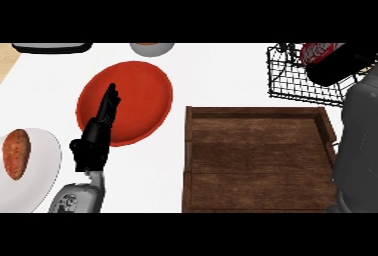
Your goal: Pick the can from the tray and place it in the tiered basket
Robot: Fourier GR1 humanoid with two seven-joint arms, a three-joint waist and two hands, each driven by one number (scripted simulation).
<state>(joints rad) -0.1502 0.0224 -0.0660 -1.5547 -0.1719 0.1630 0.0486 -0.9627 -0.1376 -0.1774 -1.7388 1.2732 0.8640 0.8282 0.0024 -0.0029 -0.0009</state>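
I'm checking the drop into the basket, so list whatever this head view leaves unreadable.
- Right hand: its fingers merge with the can, so the hold is unclear.
- Can: label only partly shown.
- Tiered basket: top cut by the view's upper edge, right side hidden by the right forearm.
- Tray: right rim covered by that forearm.
- Grey bowl and dark object: cropped at the upper edge.
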